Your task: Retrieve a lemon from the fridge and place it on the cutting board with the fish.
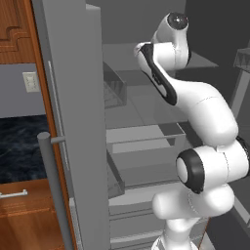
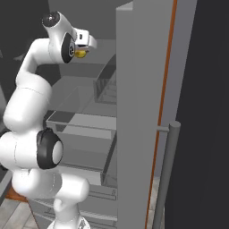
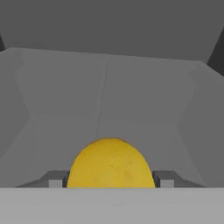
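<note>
The yellow lemon sits between my two fingertips, which press against its sides. My gripper is shut on it, deep inside the open grey fridge at an upper shelf. In the right base view the lemon peeks out under the gripper at the top left, above the grey shelves. The fridge's grey back wall lies straight ahead of the hand. The cutting board and the fish are out of view.
The opened fridge doors flank my arm on both sides, each with a long bar handle sticking out. Door bins jut inward. Wooden cabinets, a dark counter and a drawer lie left of the fridge.
</note>
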Tool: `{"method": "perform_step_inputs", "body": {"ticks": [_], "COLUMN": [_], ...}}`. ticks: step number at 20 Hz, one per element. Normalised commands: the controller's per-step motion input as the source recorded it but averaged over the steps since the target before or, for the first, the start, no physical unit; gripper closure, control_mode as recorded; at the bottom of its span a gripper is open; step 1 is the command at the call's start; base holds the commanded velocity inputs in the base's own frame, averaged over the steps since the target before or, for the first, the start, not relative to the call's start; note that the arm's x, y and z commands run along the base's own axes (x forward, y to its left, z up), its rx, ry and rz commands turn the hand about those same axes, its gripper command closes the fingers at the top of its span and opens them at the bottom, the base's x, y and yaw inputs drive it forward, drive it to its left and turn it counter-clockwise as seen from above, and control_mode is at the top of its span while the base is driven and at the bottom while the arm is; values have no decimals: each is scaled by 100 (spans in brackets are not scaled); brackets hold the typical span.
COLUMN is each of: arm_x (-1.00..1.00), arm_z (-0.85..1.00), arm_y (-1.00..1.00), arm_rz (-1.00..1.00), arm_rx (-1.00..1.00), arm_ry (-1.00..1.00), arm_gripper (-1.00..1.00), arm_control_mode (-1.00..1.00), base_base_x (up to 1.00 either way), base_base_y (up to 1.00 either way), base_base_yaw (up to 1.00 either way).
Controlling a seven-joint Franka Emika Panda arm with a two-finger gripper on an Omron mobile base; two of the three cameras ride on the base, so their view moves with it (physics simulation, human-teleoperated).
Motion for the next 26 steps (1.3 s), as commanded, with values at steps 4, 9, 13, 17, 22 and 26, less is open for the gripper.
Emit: {"method": "perform_step_inputs", "body": {"ticks": [4, 9, 13, 17, 22, 26], "arm_x": [-97, -89, -100, -97, -63, -30], "arm_z": [0, 2, 1, -7, -25, -44], "arm_y": [0, 0, 0, -5, -9, -6], "arm_rz": [0, -10, -11, -3, 0, 0], "arm_rx": [1, 0, 0, 1, 1, 0], "arm_ry": [-10, 0, 2, 5, 13, 20], "arm_gripper": [100, 100, 100, 100, 100, 100], "arm_control_mode": [-100, -100, -100, -100, -100, -100], "base_base_x": [0, 0, 0, 0, 0, 0], "base_base_y": [0, 0, 0, 0, 0, 0], "base_base_yaw": [0, 0, 0, 0, 0, 0]}}
